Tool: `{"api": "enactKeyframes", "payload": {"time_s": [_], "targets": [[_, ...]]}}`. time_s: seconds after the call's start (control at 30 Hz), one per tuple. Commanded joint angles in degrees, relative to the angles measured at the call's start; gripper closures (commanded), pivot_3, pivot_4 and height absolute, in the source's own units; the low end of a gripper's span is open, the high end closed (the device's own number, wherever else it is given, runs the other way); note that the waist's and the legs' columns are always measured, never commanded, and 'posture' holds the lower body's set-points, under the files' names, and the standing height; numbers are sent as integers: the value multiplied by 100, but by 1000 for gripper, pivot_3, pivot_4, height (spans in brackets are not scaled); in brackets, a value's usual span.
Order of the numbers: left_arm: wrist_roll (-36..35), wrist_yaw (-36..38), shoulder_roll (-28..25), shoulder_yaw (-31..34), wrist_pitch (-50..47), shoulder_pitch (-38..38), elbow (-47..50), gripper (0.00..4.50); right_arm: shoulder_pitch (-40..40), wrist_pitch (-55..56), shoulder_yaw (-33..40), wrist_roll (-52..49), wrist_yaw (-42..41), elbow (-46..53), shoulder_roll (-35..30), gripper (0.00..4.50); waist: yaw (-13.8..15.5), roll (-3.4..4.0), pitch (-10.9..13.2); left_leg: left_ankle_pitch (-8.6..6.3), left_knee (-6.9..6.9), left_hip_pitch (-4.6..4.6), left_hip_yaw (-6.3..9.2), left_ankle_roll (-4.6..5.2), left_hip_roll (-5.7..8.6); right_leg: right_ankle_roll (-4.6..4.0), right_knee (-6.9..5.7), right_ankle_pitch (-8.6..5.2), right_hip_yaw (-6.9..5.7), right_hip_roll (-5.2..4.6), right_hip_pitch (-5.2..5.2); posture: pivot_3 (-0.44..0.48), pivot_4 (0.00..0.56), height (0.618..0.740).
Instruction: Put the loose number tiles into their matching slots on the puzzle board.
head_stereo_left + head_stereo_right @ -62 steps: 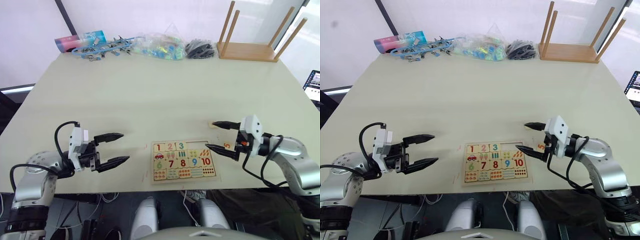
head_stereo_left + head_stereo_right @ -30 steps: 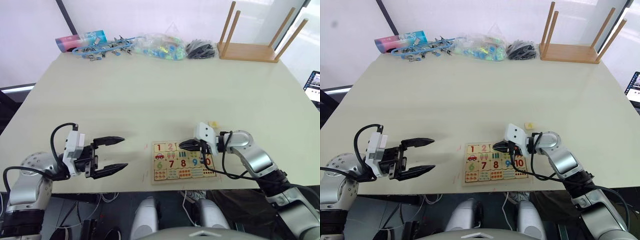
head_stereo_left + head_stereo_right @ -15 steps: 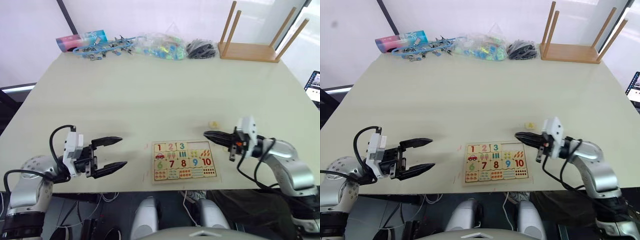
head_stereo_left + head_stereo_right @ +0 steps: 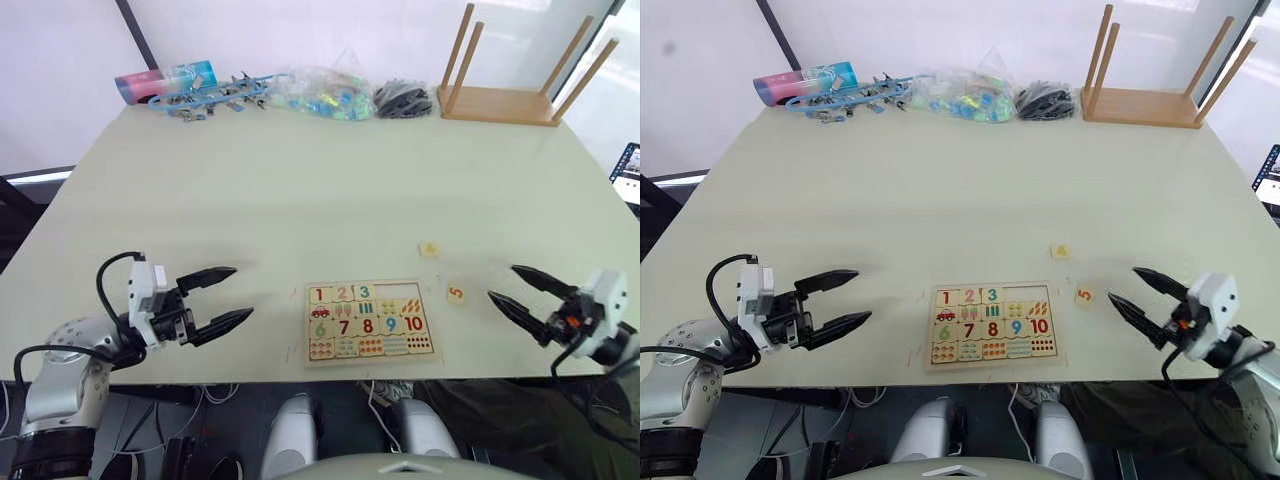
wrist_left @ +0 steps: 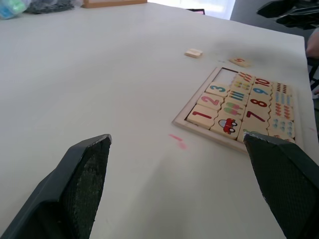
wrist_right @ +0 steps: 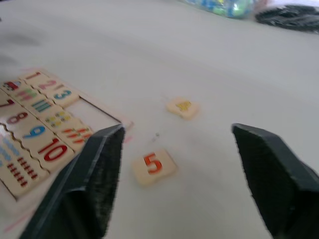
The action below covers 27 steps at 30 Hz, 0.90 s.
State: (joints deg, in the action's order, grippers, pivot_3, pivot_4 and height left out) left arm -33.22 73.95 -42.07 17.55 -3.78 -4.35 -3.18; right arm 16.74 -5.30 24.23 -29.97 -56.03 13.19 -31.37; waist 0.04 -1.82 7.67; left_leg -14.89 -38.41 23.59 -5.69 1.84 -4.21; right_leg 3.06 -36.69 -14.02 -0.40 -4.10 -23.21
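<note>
Right end effector (image 4: 522, 291) wide apart, empty, near 5 tile (image 4: 456, 293) on table (image 4: 300, 190). Left end effector (image 4: 225, 296) wide, empty.

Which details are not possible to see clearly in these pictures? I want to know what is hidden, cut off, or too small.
- Digit on the yellow-printed tile: blurred in the right wrist view, too small in the eye views.
- Puzzle board: in the left wrist view the left gripper's finger covers its near corner.
- Puzzle board in the right wrist view: cut off by the picture edge.
- Contents of the plastic bag: too small in the left eye view.
</note>
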Motion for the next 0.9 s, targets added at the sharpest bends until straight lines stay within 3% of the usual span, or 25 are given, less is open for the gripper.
{"api": "enactKeyframes", "payload": {"time_s": [0.03, 0.37, 0.9], "targets": [[16, -85, -16, 235, 143, 2, -95, 0, 308, 449, 504, -122, -18, -283, 106, 92, 10, 0, 0, 0, 0, 0, -1, 0, 0, 0, 1, 0, 0, 0, 0, 0, 150, 738], [20, 184, -188, 453, 298, -116, -450, 0, 595, 1084, 616, -83, -106, -1079, 243, 92, -21, 7, 1, -1, 2, -18, 8, 0, -4, -1, -1, 0, 13, -4, 4, 0, 150, 738], [-25, -57, -41, 589, 253, -431, -207, 0, 330, 1165, 314, 15, -167, -1212, 125, 92, -28, 9, 1, -2, 7, -25, 12, -1, -10, -1, -1, 0, 20, -12, 6, 0, 150, 738]]}}
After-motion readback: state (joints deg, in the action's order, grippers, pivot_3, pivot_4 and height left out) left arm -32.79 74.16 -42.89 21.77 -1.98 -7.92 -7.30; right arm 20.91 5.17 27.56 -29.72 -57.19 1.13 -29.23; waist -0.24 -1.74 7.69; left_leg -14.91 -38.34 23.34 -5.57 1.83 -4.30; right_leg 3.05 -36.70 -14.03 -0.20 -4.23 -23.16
